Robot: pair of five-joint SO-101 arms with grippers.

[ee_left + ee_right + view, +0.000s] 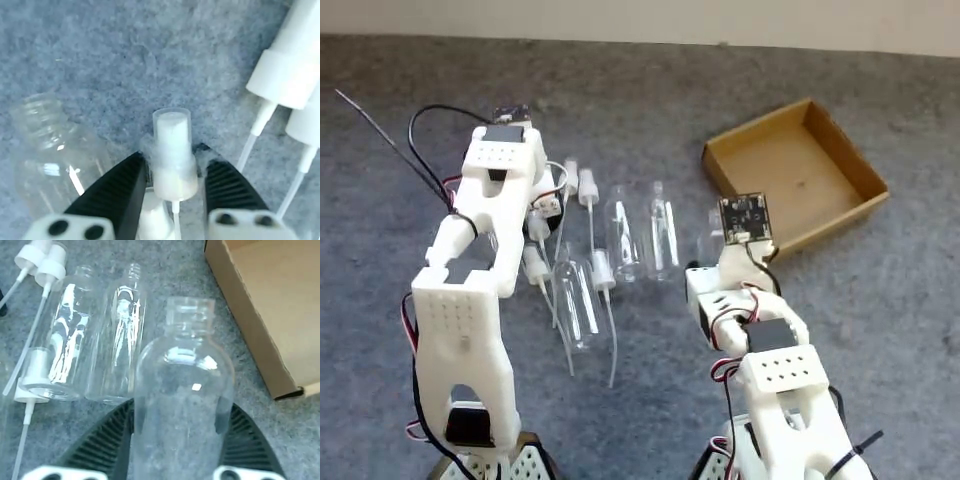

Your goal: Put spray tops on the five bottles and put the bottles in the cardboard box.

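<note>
Box (800, 175), cardboard, open, near the table's (650, 100) far right corner, with open room around it. Bottle (185, 370), uncapped, clamped across its body by the right gripper (182, 412), neck pointing away from the fingers and just short of the box's near wall; other bottles (642, 235) lie mid-table between the arms. Top (171, 135) pinched at its collar by the left gripper (171, 155), nozzle pointing away, loose tops (588, 190) beside it; capping likely needs both held pieces brought together.
</note>
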